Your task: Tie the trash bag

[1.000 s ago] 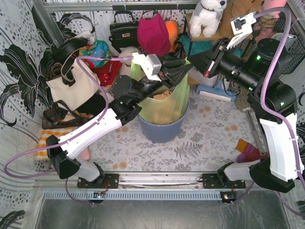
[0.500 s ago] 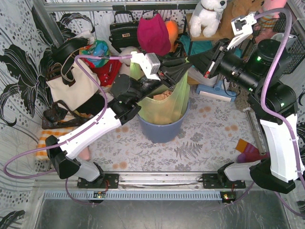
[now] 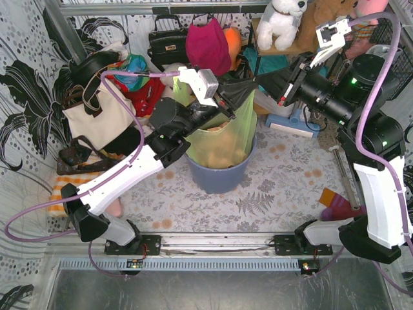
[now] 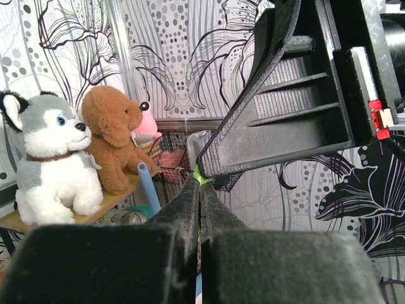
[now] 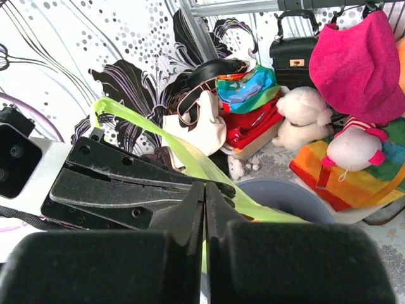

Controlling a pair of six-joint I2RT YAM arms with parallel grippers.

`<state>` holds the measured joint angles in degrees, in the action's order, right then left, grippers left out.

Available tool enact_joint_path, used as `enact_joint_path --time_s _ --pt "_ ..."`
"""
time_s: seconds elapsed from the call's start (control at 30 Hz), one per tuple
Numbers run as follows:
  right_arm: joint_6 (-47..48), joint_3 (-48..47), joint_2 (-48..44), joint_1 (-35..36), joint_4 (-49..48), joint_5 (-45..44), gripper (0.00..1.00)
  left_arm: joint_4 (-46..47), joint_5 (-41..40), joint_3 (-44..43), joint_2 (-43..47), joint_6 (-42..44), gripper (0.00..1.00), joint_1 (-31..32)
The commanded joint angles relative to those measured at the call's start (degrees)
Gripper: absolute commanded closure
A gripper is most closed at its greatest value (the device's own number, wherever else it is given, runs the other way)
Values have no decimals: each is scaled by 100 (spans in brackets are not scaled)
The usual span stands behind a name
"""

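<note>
The light-green trash bag (image 3: 222, 145) with tan paper scraps hangs partly lifted out of the round blue-grey bin (image 3: 219, 175). My left gripper (image 3: 246, 90) is shut on the bag's upper rim; a green sliver shows at its closed tips in the left wrist view (image 4: 200, 177). My right gripper (image 3: 257, 82) meets it tip to tip and is shut on the same rim. In the right wrist view the stretched green film (image 5: 190, 161) runs from the left gripper's body into my closed right jaws (image 5: 204, 187).
Behind the bin lie a pink hat (image 3: 208, 45), a black handbag (image 3: 166, 40), a cream tote (image 3: 97, 113) and plush toys (image 3: 281, 22). A white-and-blue dustpan (image 3: 287, 119) sits right of the bin. An orange-purple object (image 3: 332, 203) lies near the right arm's base.
Both grippers have barely moved, and the bag's rim is about where it was. The left has just shut on the film; the right stays shut.
</note>
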<state>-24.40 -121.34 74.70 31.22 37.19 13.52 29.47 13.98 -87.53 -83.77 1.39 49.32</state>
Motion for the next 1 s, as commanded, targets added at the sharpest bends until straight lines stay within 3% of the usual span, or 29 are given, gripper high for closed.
enact_joint_path --time_s 0.0,0.07,0.2,0.43,0.6,0.73,0.97 --pt "41 9 -89 24 -334 90 98 225 234 -101 57 80 100 -10" --pt "214 -162 -11 24 -361 87 81 224 296 -32 100 72 100 -10" --pt "621 -355 184 25 -661 434 64 223 470 148 234 81 100 -10" --pt "1482 -677 645 30 -1389 1863 51 156 844 427 493 90 100 -5" --pt "1858 -1574 1364 18 -1352 2809 45 100 1093 629 684 50 100 -1" --pt "1826 -1848 1813 18 -1652 3570 37 -18 1351 655 747 -29 100 -1" --pt "1276 -2492 2749 24 -2112 4286 32 -285 1596 623 832 -39 100 34"
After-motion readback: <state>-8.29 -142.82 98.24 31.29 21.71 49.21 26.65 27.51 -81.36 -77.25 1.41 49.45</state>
